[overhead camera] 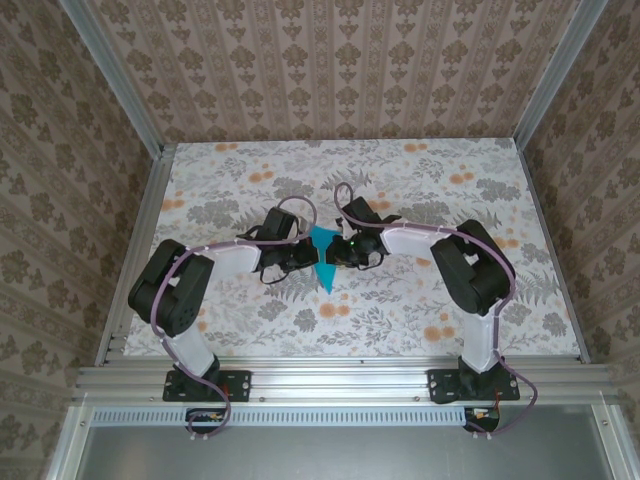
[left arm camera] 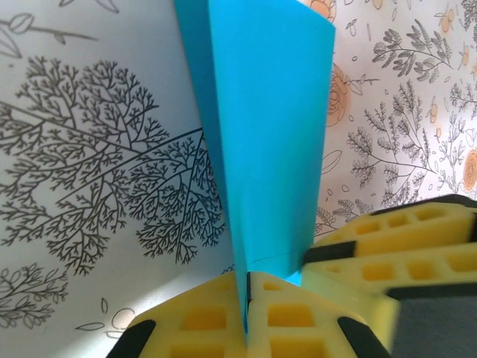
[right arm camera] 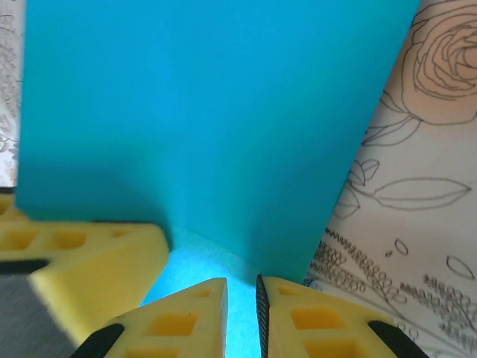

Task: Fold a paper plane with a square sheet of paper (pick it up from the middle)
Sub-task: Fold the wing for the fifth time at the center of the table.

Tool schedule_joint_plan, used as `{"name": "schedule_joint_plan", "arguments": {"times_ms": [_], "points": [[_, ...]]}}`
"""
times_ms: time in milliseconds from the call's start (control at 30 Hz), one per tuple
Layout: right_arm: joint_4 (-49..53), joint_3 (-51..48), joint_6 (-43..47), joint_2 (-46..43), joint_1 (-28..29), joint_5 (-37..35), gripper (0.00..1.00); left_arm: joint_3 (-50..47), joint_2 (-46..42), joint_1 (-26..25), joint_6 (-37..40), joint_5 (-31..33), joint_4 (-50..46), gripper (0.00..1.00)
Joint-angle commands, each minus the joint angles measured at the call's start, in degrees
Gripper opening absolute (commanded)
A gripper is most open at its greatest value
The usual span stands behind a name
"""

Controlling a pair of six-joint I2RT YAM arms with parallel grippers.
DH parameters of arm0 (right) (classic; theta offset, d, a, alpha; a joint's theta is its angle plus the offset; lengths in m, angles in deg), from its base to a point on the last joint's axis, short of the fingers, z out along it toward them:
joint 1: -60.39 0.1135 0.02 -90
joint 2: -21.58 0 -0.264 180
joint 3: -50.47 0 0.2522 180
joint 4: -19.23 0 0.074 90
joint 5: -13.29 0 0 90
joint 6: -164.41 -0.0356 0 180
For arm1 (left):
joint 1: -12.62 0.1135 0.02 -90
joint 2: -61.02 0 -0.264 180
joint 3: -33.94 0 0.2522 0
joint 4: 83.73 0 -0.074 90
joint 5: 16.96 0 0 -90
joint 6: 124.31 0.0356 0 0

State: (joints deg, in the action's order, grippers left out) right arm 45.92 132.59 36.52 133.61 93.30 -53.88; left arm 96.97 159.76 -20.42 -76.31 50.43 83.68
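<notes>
Teal sheet of paper (overhead camera: pixel 325 258), creased narrow and pointed, is up over the middle of the table (overhead camera: pixel 420 310). Left gripper (left arm camera: pixel 246 287) is clamped tight on its edge. Right gripper (right arm camera: pixel 242 287) shows a slim gap, can't tell if it's biting.

The top camera looks steeply down from above and behind the arms (overhead camera: pixel 190 290), far enough off to take in the whole table (overhead camera: pixel 430 170). The left wrist camera sits just behind the left gripper (left arm camera: pixel 246 298), looking along it at the paper (left arm camera: pixel 276 134) from very close. The right wrist camera does likewise behind the right gripper (right arm camera: pixel 242 298), facing the opposite way. All three views share the paper.
</notes>
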Motion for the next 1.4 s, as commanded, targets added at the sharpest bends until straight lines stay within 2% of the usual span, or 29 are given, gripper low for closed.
{"name": "schedule_joint_plan", "arguments": {"times_ms": [0, 100, 233, 300, 433, 833, 1067, 1233, 1367], "points": [[1.65, 2.29, 0.27, 1.51, -0.30, -0.18, 0.20, 1.65, 1.14, -0.45, 2.40, 0.29, -1.65, 0.06], [1.83, 2.16, -0.04, 2.22, -0.30, -0.57, 0.19, 1.63, 0.98, -0.45, 2.53, -0.13, -1.18, 0.11], [1.20, 0.40, -1.51, 1.82, -0.30, -1.54, 0.18, -1.00, -0.44, -0.53, 0.37, -0.24, 2.50, 0.25], [0.12, -1.02, -3.38, 1.25, -0.30, -2.16, 0.17, -3.38, -1.44, -0.94, -1.47, -0.07, 6.10, 0.30], [-2.94, -3.52, -8.84, 0.91, -0.13, -1.91, 0.16, -7.19, -3.03, -3.07, -4.24, 1.91, 11.46, 0.33], [-5.40, -8.21, -22.77, -2.05, 0.14, -7.18, 0.15, -13.53, -6.28, -6.96, -7.48, 7.60, 17.74, 0.31], [-6.25, -10.59, -29.31, -4.00, 0.40, -9.61, 0.15, -15.34, -6.00, -8.66, -7.92, 8.85, 19.69, 0.26], [-6.49, -10.75, -29.69, -5.43, 0.31, -8.44, 0.16, -15.80, -5.93, -9.07, -6.15, 9.51, 20.32, 0.16], [-6.72, -9.71, -26.69, -7.38, -0.67, -6.15, 0.21, -15.11, -6.10, -9.22, -1.44, 10.67, 18.76, 0.08]]}}
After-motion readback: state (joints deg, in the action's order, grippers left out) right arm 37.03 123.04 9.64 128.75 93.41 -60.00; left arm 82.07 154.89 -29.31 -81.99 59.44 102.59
